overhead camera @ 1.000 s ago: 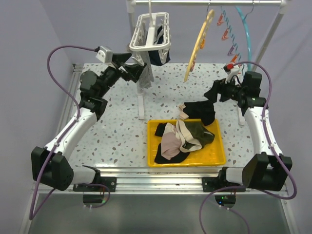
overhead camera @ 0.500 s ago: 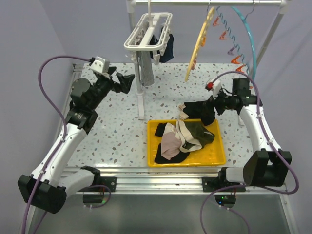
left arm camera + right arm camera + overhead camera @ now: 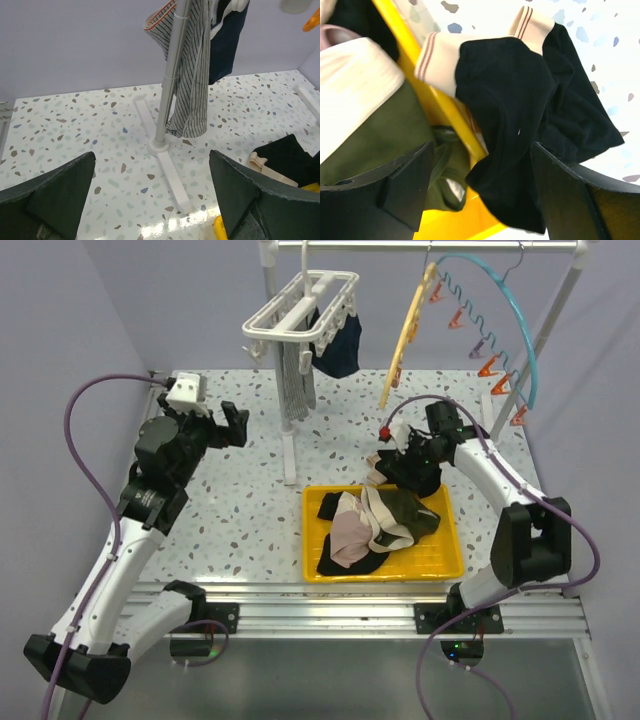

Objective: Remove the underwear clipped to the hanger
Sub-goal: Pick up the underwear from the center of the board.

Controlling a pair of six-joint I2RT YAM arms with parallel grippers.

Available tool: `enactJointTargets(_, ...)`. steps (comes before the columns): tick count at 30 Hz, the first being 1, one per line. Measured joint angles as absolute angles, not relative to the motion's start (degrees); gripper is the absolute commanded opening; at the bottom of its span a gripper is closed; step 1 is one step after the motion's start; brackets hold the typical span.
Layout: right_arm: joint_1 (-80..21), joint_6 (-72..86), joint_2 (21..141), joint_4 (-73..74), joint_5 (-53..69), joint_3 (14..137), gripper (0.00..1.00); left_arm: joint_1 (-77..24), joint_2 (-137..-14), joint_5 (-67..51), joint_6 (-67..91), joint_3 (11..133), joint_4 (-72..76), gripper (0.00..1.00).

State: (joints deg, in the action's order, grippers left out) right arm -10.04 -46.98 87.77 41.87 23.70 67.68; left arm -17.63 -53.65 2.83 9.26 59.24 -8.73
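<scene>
A white clip hanger [image 3: 300,302] hangs from the top rail. Grey striped underwear [image 3: 297,388] and navy blue underwear [image 3: 338,344] are still clipped to it; both show in the left wrist view, striped [image 3: 192,75] and navy [image 3: 227,45]. My left gripper [image 3: 232,425] is open and empty, to the left of the striped piece and apart from it. My right gripper [image 3: 400,462] is open just above black underwear [image 3: 520,110] that lies draped over the far rim of the yellow tray [image 3: 455,550]. Olive-and-cream [image 3: 400,512], pale pink [image 3: 350,535] and black pieces lie in the tray.
The rack's white pole and foot [image 3: 167,150] stand on the speckled table between my left gripper and the tray. A yellow hanger [image 3: 408,330] and a teal hanger with orange clips [image 3: 505,330] hang from the rail at the back right.
My left gripper has drawn back left and nearer, away from the hanger, which swung. My right gripper has moved left and down over the black underwear at the tray's rim.
</scene>
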Motion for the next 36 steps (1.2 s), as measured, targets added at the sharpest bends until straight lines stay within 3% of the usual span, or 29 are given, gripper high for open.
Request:
enactJointTargets(6, -11.16, -46.37, 91.24, 39.16, 20.12, 67.81, 0.65, -17.63, -50.68, 7.68, 11.42, 59.02, -12.51, 1.00)
enactJointTargets(9, -11.20, -45.87, 92.29, 38.44, 19.79, 68.03, 0.45, -17.63, -48.93, 9.08, 12.51, 58.28, -13.45, 1.00)
enactJointTargets(10, -11.20, -45.67, 92.71, 38.37, 19.77, 68.25, 0.29, -17.63, -48.38, 9.52, 12.88, 58.06, -13.98, 1.00)
enactJointTargets(11, -11.20, -45.50, 93.17, 38.35, 19.77, 68.53, 0.21, -17.63, -47.83, 10.04, 13.10, 57.82, -14.55, 1.00)
enactJointTargets(16, -11.20, -44.64, 93.80, 39.33, 20.32, 69.71, 0.02, -17.63, -44.51, 12.23, 15.05, 55.96, -17.06, 1.00)
enactJointTargets(21, -11.20, -46.48, 91.35, 43.64, 22.68, 73.41, 0.00, -17.63, -39.92, 13.82, 17.21, 53.01, -19.86, 1.00)
enactJointTargets(36, -11.20, -44.82, 63.29, 53.08, 36.49, 84.66, 0.00, -17.63, -27.22, 18.15, 21.93, 45.56, -23.99, 1.00)
